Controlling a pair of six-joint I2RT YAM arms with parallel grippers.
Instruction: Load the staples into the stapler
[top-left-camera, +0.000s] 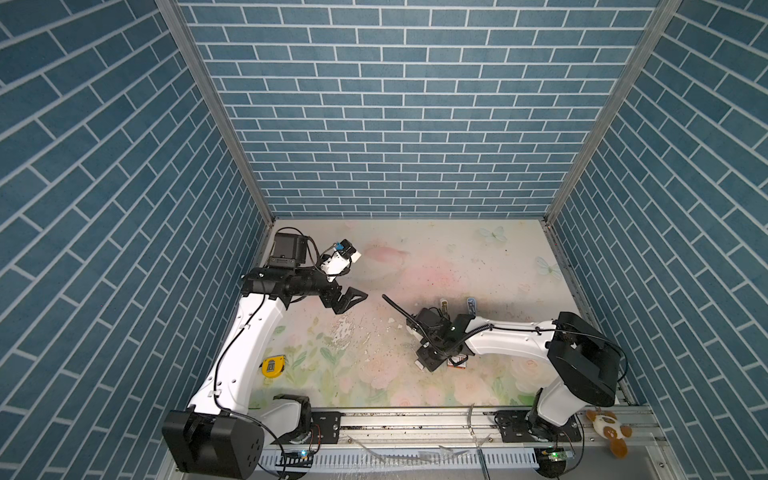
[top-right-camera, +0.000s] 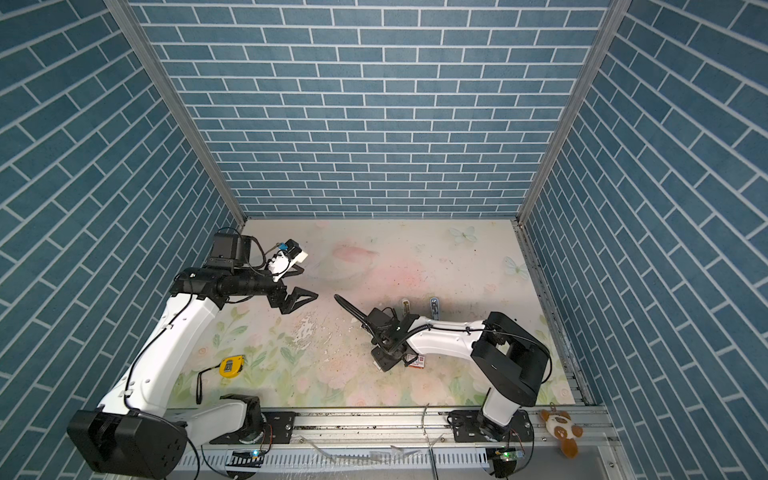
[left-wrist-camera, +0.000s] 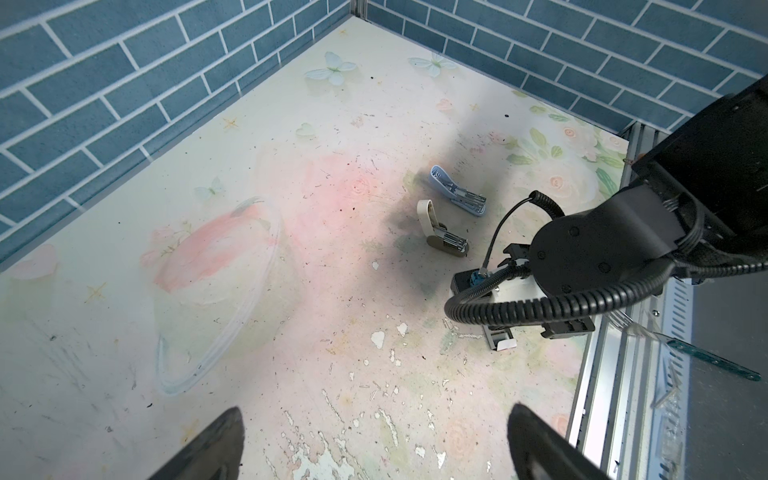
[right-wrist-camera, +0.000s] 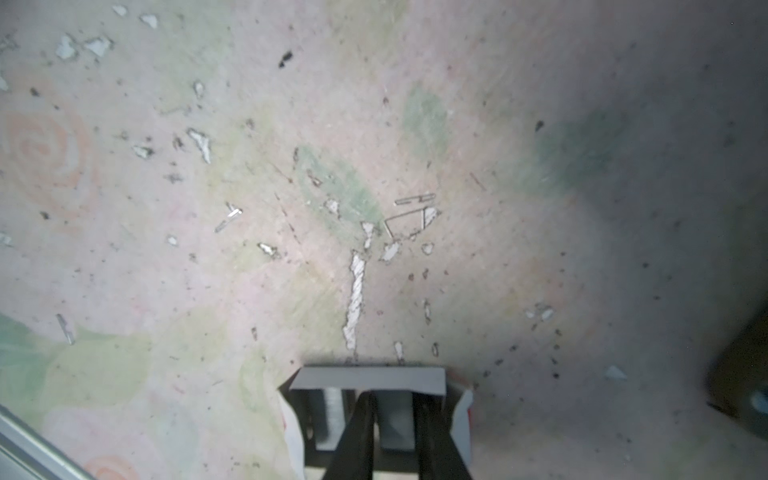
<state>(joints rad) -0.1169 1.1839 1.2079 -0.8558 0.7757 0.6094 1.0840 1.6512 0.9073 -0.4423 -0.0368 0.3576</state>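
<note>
Two staplers lie hinged open on the flowered mat: a blue stapler and a beige stapler, both just behind my right arm. My right gripper points down into the open grey tray of a red-and-white box. Its fingers are closing on a grey strip of staples; another strip lies beside it. My left gripper hovers open and empty over the mat's left side, well away from the staplers.
A yellow tape measure lies on the mat at the front left. A plush toy sits on the front rail at the right. Loose single staples and paint chips dot the mat near the box. Brick-pattern walls enclose three sides.
</note>
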